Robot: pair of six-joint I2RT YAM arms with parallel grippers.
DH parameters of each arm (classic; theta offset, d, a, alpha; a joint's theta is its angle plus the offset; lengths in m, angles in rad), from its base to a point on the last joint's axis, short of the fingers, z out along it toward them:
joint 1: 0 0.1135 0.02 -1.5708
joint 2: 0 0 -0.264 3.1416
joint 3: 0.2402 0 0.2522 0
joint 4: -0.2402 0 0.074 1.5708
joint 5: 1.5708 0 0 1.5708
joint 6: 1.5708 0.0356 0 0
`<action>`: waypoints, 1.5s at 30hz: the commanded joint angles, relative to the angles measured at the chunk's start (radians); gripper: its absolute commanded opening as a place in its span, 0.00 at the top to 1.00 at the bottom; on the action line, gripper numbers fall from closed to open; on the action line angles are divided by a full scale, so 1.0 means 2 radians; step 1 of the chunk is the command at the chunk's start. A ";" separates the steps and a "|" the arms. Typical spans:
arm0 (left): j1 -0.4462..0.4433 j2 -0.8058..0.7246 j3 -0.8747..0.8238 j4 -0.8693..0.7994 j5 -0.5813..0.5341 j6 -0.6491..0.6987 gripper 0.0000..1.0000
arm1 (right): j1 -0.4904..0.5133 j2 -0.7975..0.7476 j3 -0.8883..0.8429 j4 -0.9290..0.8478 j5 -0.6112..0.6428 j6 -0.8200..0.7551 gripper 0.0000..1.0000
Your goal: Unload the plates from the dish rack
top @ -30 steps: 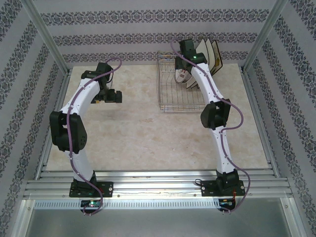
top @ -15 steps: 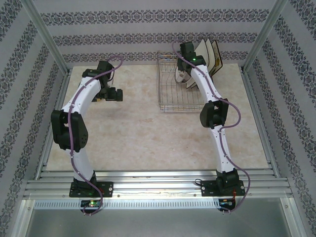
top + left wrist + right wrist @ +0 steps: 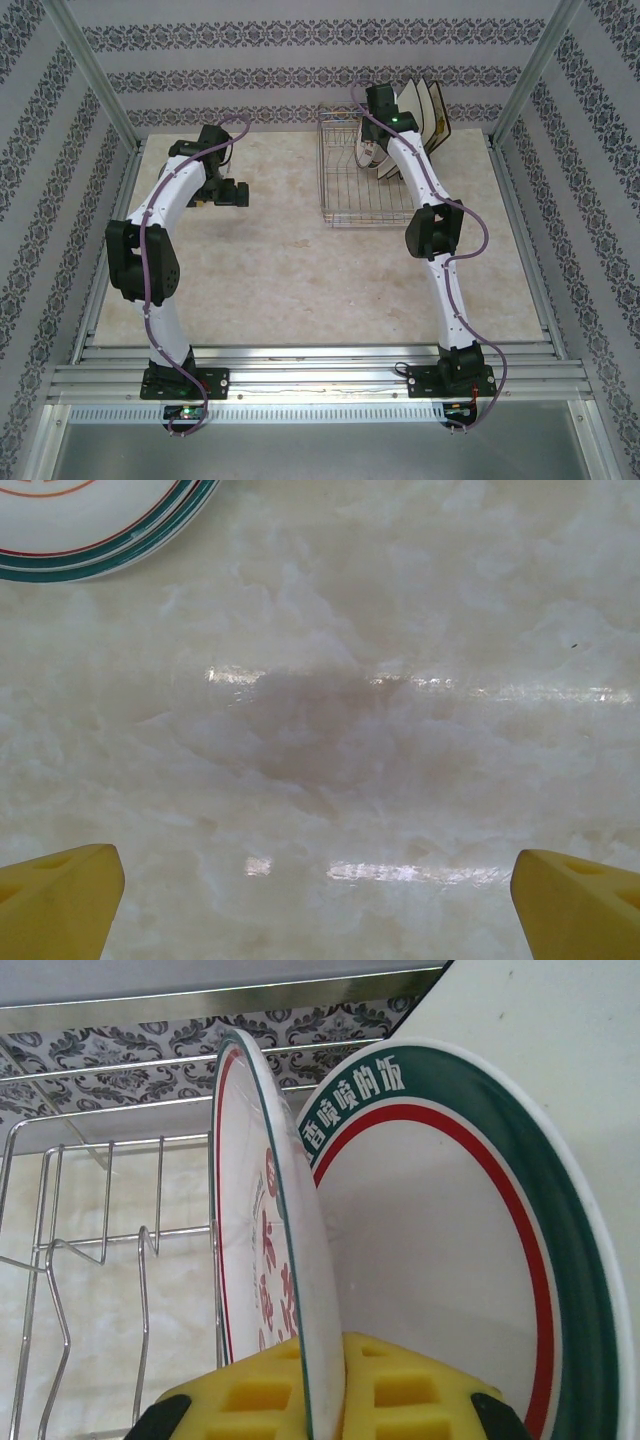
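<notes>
We are pinching a plate point(image 3: 250, 1260), standing upright on edge in the dish rack point(image 3: 110, 1142), with our right gripper point(image 3: 325, 1392); our left gripper point(image 3: 320, 895) is gaping wide.

Bright, even light — soft glare streaks

White plates point(image 3: 440, 1260) — teal rim, red ring inside; silver wire rack point(image 3: 355, 195); yellow fingers point(image 3: 400, 1400); cream marbled table point(image 3: 400, 730); grey-and-white floral-striped walls point(image 3: 300, 40).
</notes>
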 commanded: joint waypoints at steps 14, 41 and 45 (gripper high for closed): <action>-0.005 0.003 0.004 -0.007 -0.005 0.007 0.00 | 0.022 -0.120 0.003 -0.025 -0.002 -0.009 1.00; -0.005 -0.001 0.000 0.013 -0.015 0.004 0.00 | 0.032 -0.404 -0.351 0.031 -0.114 -0.036 1.00; -0.006 -0.007 -0.001 0.016 -0.014 0.006 0.00 | -0.015 -0.460 -0.456 0.099 -0.250 0.015 1.00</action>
